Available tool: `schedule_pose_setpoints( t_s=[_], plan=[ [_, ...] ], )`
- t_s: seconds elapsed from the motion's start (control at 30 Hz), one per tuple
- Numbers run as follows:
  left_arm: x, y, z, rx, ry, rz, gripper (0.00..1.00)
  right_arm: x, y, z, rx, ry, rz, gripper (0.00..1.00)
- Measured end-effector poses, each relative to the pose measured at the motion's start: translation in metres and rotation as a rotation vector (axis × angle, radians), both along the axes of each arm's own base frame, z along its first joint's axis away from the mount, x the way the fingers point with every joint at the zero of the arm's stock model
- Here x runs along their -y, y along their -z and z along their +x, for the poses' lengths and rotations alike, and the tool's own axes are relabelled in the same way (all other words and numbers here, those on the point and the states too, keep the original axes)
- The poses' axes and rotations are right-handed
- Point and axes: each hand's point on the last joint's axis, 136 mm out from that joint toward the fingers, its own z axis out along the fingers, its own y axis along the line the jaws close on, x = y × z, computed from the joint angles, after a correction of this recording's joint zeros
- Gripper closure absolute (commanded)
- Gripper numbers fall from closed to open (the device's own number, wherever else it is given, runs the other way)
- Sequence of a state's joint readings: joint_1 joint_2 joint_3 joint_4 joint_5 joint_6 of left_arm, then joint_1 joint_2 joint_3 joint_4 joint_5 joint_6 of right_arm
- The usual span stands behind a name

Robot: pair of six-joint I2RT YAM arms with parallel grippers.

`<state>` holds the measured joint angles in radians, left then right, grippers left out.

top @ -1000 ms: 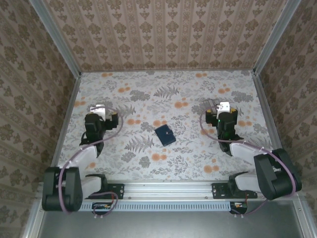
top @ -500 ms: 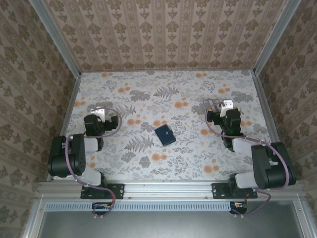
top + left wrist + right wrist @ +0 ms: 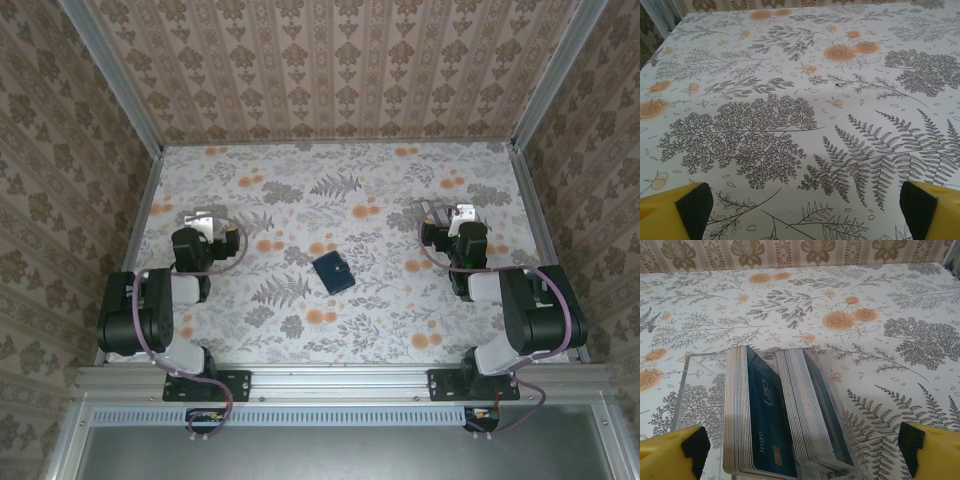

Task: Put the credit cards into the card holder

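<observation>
Two arms sit folded on either side of the floral table (image 3: pixel 380 190). Each has its dark elbow link drawn back close to the near rail and its forearm reaching a short way forward, so the wrist points toward the far wall. The left gripper (image 3: pixel 203 222) hovers low over the left part of the table. Its yellow fingers (image 3: pixel 690 205) with their black pads sit at the two bottom corners of the left wrist view, spread as wide as they go, with nothing but bare patterned tabletop between them. The right gripper (image 3: pixel 458 215) mirrors that pose on the right side. Its fingers (image 3: pixel 690 447) are just as widely parted and grip nothing. Directly ahead of them, seen from the right wrist, stands a clear plastic tray (image 3: pixel 695 375) holding the credit cards (image 3: pixel 767 410). The cards stand on edge in two packs that lean to one side, and the front card of the left pack shows a blue face with pale lettering and a small chip. The card holder (image 3: pixel 333 272) lies flat and closed near the middle of the table, turned at an angle. It sits between the two arms and well apart from both grippers and from the tray.
</observation>
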<state>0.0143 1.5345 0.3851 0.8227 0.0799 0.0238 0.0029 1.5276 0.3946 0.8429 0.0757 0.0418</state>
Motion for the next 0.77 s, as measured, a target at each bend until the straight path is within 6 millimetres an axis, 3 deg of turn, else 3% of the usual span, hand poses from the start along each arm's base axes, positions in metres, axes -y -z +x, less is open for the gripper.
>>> schedule_pose_setpoints(
  t_s=[0.77],
  plan=[
    [0.0007,-0.0013,0.0013,0.004,-0.009,0.018,0.00,-0.0022,-0.0002,-0.0004,0.000,0.016,-0.018,0.00]
  ],
)
